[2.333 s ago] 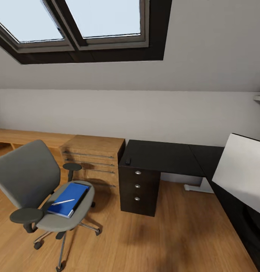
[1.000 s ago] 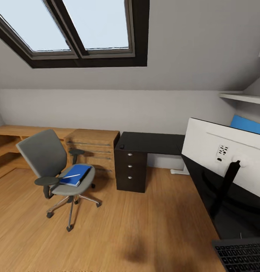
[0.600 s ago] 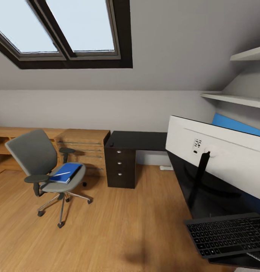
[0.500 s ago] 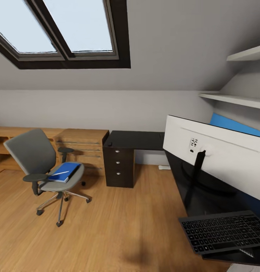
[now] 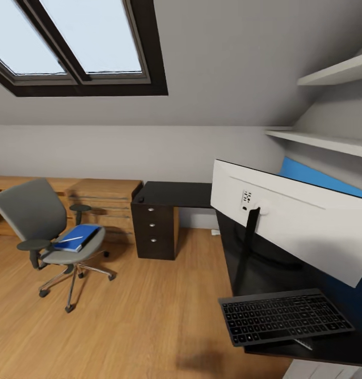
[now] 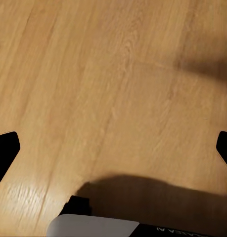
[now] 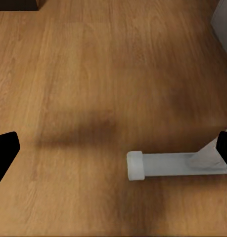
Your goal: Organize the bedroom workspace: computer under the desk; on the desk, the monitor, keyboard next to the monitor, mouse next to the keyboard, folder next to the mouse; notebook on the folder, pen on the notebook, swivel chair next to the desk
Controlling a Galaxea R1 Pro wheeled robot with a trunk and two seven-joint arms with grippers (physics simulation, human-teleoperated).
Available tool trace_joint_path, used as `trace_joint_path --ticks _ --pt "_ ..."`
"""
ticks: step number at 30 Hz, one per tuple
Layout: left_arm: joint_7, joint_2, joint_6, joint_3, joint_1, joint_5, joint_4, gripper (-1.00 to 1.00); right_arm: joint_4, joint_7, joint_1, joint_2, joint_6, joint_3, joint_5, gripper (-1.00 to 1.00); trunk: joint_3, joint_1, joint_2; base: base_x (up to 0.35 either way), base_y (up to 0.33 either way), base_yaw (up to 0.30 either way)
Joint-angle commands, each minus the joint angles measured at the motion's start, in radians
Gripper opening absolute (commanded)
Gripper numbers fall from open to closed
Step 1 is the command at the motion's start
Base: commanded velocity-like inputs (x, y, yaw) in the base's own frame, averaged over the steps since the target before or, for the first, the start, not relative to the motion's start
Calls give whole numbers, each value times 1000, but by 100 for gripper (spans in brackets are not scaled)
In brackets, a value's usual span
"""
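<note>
The grey swivel chair (image 5: 33, 218) stands on the floor at the left, apart from the desk. The blue folder (image 5: 76, 238) lies on its seat with the white pen (image 5: 70, 239) on top. The black L-shaped desk (image 5: 176, 193) runs from the back wall to the near right. On it the monitor (image 5: 302, 223) shows its white back, and the keyboard (image 5: 283, 316) lies in front near the desk's end. A small dark object (image 5: 140, 200), perhaps the mouse, sits at the far desk corner. The computer and the notebook are out of view. My left gripper (image 6: 113, 148) and right gripper (image 7: 113, 150) hang open over bare floor.
A low light-wood cabinet (image 5: 104, 202) stands between chair and the desk's drawer unit (image 5: 153, 231). Wall shelves (image 5: 328, 139) hang above the desk at the right. A white desk foot (image 7: 177, 165) lies on the floor below my right gripper. Open wood floor (image 5: 149, 310) spreads ahead.
The camera has backed away and swung right, so chair and drawers look smaller and further left, while monitor and keyboard have come into view. No object has moved.
</note>
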Motion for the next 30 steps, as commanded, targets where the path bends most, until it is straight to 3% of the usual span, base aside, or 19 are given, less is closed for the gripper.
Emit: trace_joint_path --ticks 1,14,19,21,30 --pt "8 1 4 -4 0 8 -3 100 1 -5 -1 0 -2 2 1 100 -1 0 -1 -35 -346 0" --pt "8 0 2 -4 0 7 -3 100 1 -5 -1 -1 -2 3 3 100 2 0 -1 -173 -277 -54" --pt "11 -3 -79 -5 0 6 -4 100 1 -5 -1 -1 -2 3 3 100 4 0 -1 -167 -44 -79" --pt "13 -4 -106 -7 0 6 -4 100 1 -5 -1 -1 -2 2 3 100 10 -8 13 -33 -8 -15" --pt "15 -3 -115 -5 0 9 -5 100 1 -5 -1 -1 -2 2 3 100 39 -42 76 -6 -2 -3"
